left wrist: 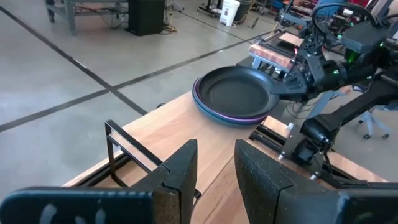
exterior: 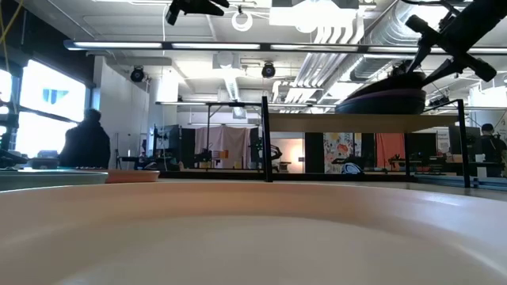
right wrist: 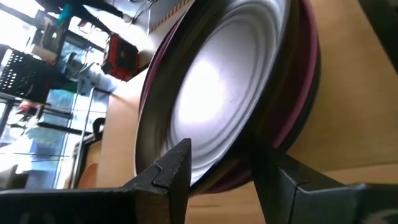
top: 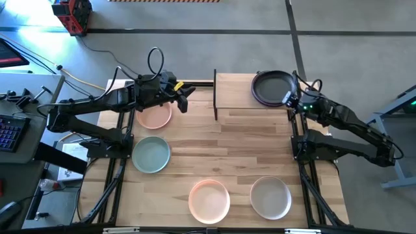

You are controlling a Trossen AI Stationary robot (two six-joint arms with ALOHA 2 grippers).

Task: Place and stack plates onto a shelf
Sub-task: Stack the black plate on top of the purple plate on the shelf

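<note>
Glossily, a black plate [top: 270,85] tops the purple plate [top: 259,99], rims misaligned.

- black plate [top: 271,84] on top of purple plate [left wrist: 231,116], on light-wood shelf [top: 236,91] with black posts
- peach-pink plate [top: 155,116]
- sage green plate [top: 151,154]
- second peach-pink plate [top: 209,200]
- beige plate [top: 270,197]
- light striped wood tabletop [top: 214,153]
- dark arms, yellow patch on left gripper [top: 182,97]
</note>
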